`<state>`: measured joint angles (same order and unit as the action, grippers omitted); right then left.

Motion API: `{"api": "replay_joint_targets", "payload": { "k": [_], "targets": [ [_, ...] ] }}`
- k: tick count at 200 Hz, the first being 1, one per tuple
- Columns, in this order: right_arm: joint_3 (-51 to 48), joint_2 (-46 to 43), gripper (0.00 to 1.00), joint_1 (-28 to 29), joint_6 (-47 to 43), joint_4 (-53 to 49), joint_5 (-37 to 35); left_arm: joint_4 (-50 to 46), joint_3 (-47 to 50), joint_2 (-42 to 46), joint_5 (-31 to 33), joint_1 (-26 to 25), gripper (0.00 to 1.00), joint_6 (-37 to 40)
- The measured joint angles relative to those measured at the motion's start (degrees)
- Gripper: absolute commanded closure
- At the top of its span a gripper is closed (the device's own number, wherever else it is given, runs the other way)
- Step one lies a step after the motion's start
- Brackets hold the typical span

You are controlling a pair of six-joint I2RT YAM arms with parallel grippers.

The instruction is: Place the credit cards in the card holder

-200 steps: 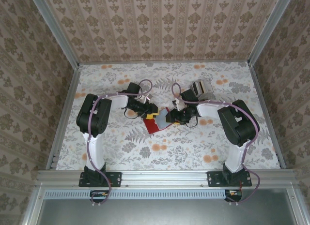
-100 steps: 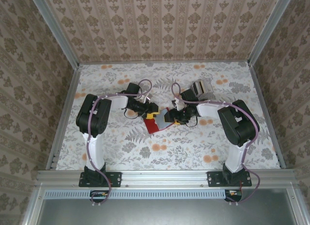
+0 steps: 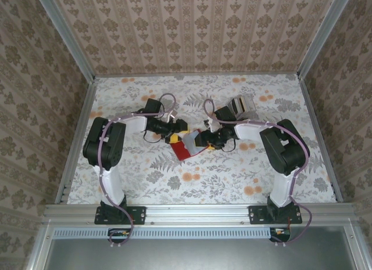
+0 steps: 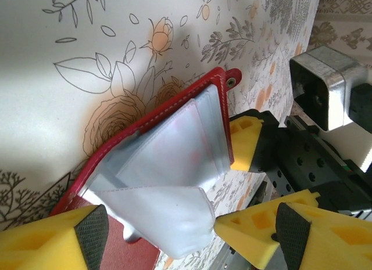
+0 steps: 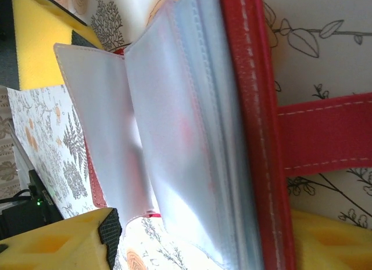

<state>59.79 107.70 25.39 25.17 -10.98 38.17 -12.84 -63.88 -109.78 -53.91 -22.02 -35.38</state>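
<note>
Card holder (image 3: 185, 149): red, lying open on the floral table (image 3: 244, 177), just left of centre in the top view, between the tips of the two arms. Clear sleeves (image 4: 168, 159) fanned up off the red cover. Snap tab (image 4: 232, 82) toward upper right of the left wrist view.

Left gripper (image 4: 192, 236): spread wide along the bottom edge of its own view. Loose corner of one sleeve hanging in the gap. Nothing pinched.

Right gripper (image 5: 206, 238): also apart, straddling the stitched cover edge and the sleeve stack. Near pad clear of the plastic. Far finger behind the cover, contact there hard to judge. No firm hold evident.

Credit cards: cannot tell through the cloudy plastic whether any sleeve is loaded.

Step in hand, as judged: readying the holder, sleeves exposed for loading.

Next move calls for:
- pinning the cover flat with one gripper
- fetching a card by its short edge with the other
- squaring it to a sleeve mouth and sliding it in straight

Risk: floppy sleeve buckling.
</note>
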Motion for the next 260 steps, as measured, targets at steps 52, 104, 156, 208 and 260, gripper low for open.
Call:
{"api": "replay_joint_targets", "payload": {
  "k": [52, 104, 156, 208, 260],
  "targets": [
    [1.3, 0.6, 0.27, 1.2, -1.3, -1.1, 0.1, 0.0, 2.3, 1.9, 0.2, 0.7, 0.22, -0.6],
    [2.5, 0.5, 0.22, 2.9, -3.6, -3.6, -1.8, -2.6, 2.5, 4.5, 2.4, 1.9, 0.23, 0.0],
    [5.3, -0.4, 0.19, 5.6, -5.2, -11.3, -10.1, -8.3, 2.6, 6.2, 6.3, 3.1, 0.23, 2.4],
    [9.4, -0.4, 0.18, 8.1, -5.7, -21.5, -19.9, -9.2, 5.0, 10.8, 8.0, 4.7, 0.22, 2.9],
    [9.7, -2.0, 0.18, 8.8, -3.7, -24.4, -22.9, -12.3, 7.6, 12.2, 10.1, 5.7, 0.24, 4.5]
  ]
}}
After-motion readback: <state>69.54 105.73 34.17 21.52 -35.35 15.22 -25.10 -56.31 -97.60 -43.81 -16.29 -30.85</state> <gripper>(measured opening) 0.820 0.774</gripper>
